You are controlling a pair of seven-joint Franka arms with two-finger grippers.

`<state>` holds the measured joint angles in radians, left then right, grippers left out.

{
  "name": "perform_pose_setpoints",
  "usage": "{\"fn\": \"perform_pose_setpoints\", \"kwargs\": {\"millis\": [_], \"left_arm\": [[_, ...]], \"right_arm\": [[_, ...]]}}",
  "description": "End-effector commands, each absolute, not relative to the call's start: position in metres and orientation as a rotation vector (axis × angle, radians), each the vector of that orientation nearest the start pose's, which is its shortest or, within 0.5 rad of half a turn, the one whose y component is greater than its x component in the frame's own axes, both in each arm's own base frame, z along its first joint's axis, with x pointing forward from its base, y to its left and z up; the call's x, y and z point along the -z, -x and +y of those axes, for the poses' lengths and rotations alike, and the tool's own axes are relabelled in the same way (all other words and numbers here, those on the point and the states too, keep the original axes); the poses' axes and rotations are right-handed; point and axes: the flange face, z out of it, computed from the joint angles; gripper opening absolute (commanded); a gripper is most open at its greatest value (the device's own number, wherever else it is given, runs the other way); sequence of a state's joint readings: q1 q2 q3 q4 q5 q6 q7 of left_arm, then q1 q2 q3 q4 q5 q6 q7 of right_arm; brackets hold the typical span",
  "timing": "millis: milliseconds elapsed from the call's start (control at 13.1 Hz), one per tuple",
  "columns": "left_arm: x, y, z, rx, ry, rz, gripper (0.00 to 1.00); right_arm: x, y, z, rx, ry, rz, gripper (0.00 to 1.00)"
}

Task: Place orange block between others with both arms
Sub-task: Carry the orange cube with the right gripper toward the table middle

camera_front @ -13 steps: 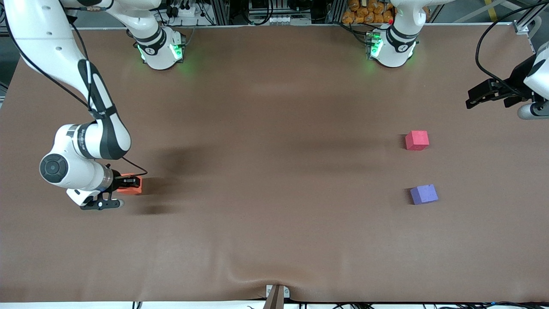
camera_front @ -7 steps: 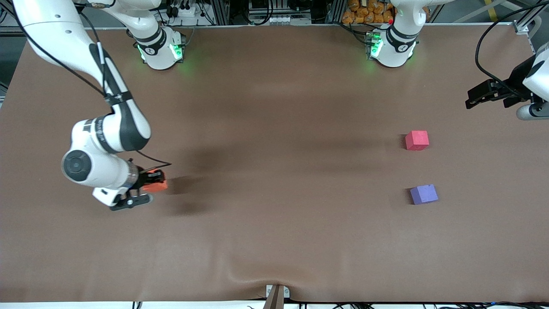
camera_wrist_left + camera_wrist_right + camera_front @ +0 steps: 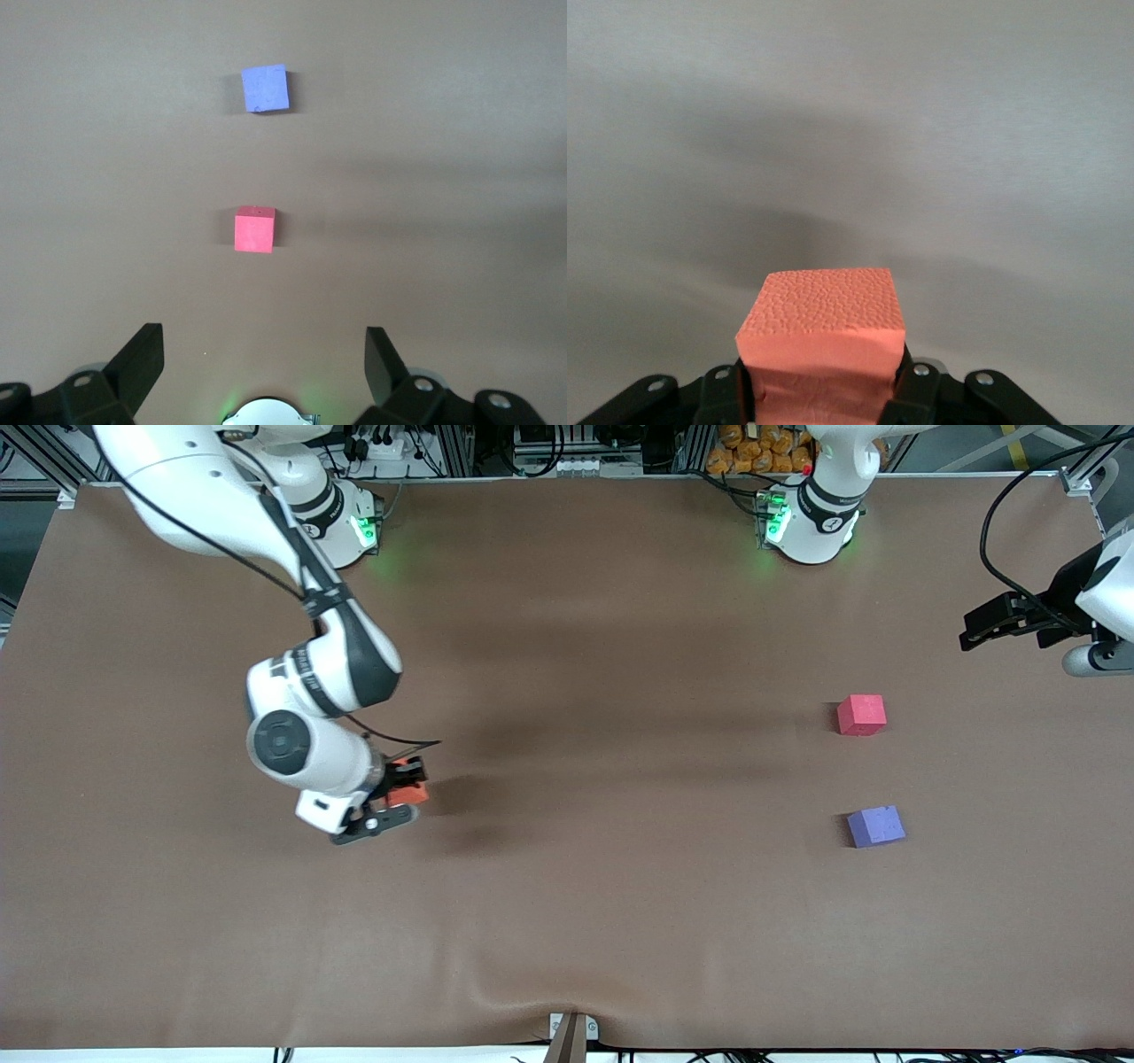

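Brown cloth covers the whole counter (image 3: 567, 921), and nothing lies on it except two foam cubes. The right pincer (image 3: 400, 790) is clamped on the orange block (image 3: 409, 790) and holds it over the part of the counter nearer to the right arm's end. The red-pink block (image 3: 861, 714) and the purple block (image 3: 875, 825) rest well apart from it, toward the left arm's end; the purple one is nearer to the front camera.

To do this carrying step well, I think the right arm should bring the block to the middle of the counter and set it down flat, where the left arm can reach it. The grip should not loosen before the block touches the cloth, because foam can bounce or roll.

The right arm reaches out from its base with the elbow bent and the wrist turned down; the block fills the space between its fingers (image 3: 908, 390). The left pincer (image 3: 1001, 618) waits over the counter's edge at its own end, with the fingers (image 3: 142, 363) wide apart and nothing between them, looking down on the two resting cubes.
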<state>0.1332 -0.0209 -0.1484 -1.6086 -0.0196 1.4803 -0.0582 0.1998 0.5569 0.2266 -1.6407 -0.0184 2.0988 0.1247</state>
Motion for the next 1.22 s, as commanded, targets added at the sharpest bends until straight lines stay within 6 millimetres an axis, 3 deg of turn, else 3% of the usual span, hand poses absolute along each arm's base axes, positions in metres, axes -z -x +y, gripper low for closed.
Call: {"fn": "perform_pose_setpoints", "kwargs": {"millis": [0,382,687,840,1145], "left_arm": [[-0.61,-0.536,-0.004,-0.175,3.156,-0.021,1.0],[-0.604,-0.535,0.006,-0.194,3.157,-0.038,1.0],[-0.603,-0.535,0.007,-0.197,3.157,-0.041,1.0],[-0.599,-0.538,0.004,-0.206,3.157,-0.031,1.0],[-0.593,-0.544,-0.009,-0.207,3.16,0.005,1.0]], "right_arm": [[-0.298,-0.613,0.316,-0.148,3.045,-0.312,0.0],[-0.277,-0.568,0.427,-0.178,2.959,0.003,0.0],[-0.256,-0.551,0.492,-0.132,2.913,0.135,0.0],[-0.247,-0.55,0.515,-0.118,2.904,0.166,0.0],[-0.231,-0.55,0.532,-0.015,2.979,0.135,0.0]]}}
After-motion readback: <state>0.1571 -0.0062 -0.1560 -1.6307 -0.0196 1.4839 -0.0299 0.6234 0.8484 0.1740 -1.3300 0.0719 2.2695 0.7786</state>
